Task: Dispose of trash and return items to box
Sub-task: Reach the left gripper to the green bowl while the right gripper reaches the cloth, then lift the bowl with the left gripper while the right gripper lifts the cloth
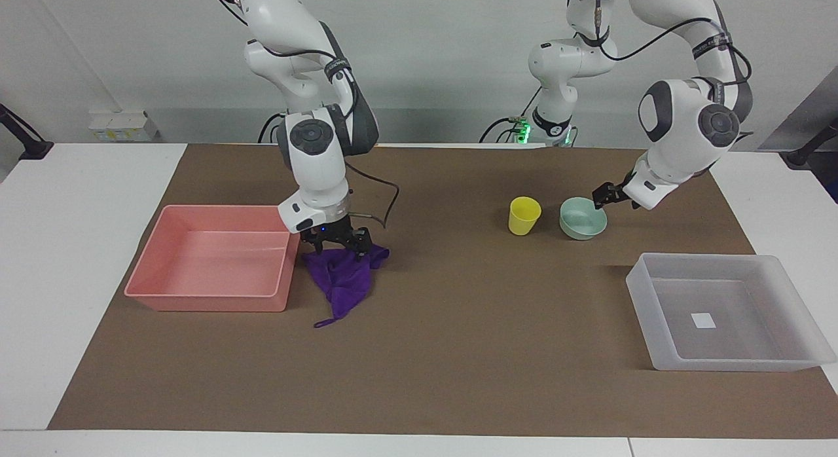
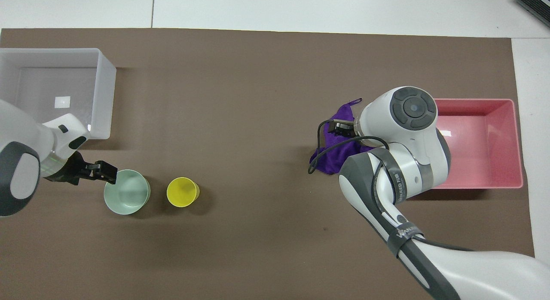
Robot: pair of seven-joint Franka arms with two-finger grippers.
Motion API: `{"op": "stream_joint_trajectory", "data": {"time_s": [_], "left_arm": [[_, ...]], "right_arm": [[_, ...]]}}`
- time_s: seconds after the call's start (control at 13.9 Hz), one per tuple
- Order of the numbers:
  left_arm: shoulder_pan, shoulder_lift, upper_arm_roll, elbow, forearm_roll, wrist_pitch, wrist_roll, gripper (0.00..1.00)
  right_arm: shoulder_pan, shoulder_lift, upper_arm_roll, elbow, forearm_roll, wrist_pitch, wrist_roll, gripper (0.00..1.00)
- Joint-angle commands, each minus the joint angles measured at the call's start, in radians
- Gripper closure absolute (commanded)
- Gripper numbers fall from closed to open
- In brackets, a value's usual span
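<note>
The purple rag (image 1: 345, 283) lies on the brown mat beside the pink tray (image 1: 209, 301). My right gripper (image 1: 340, 245) is open and coming down above the rag's end nearest the robots. In the overhead view the right wrist covers part of the rag (image 2: 331, 161). The yellow cup (image 1: 524, 216) and the mint-green bowl (image 1: 581, 224) stand side by side. My left gripper (image 1: 601, 200) is at the bowl's rim on the side away from the cup; it also shows in the overhead view (image 2: 110, 173) at the bowl (image 2: 129, 196). The translucent box (image 1: 720, 364) holds only its white sticker.
The pink tray (image 2: 477, 185) has nothing in it and touches the rag's side. The box (image 2: 105, 98) stands farther from the robots than the bowl, at the left arm's end. A brown mat (image 1: 471, 352) covers the white table.
</note>
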State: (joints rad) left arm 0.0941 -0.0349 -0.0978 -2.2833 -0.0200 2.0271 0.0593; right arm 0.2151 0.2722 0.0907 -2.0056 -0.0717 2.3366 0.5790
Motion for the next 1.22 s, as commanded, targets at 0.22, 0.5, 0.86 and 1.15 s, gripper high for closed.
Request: {"op": "stream_joint_trajectory", "data": {"time_s": [0.22, 0.5, 0.86, 1.15], "left_arm": [[0.026, 0.016, -0.005, -0.079, -0.004, 0.096, 0.025, 0.33], [0.029, 0.046, -0.005, -0.050, -0.011, 0.082, 0.022, 0.97], [0.032, 0.059, -0.005, 0.098, -0.011, -0.104, 0.010, 1.00], [0.065, 0.108, -0.005, 0.434, -0.009, -0.397, 0.014, 1.00]], "right_arm": [[-0.005, 0.041, 0.001, -0.070, -0.089, 0.122, 0.033, 0.06], [-0.008, 0.030, 0.003, -0.070, -0.119, 0.115, 0.036, 1.00], [-0.003, -0.057, 0.003, -0.033, -0.119, 0.017, 0.039, 1.00], [-0.016, -0.189, 0.003, 0.030, -0.112, -0.155, 0.039, 1.00]]}}
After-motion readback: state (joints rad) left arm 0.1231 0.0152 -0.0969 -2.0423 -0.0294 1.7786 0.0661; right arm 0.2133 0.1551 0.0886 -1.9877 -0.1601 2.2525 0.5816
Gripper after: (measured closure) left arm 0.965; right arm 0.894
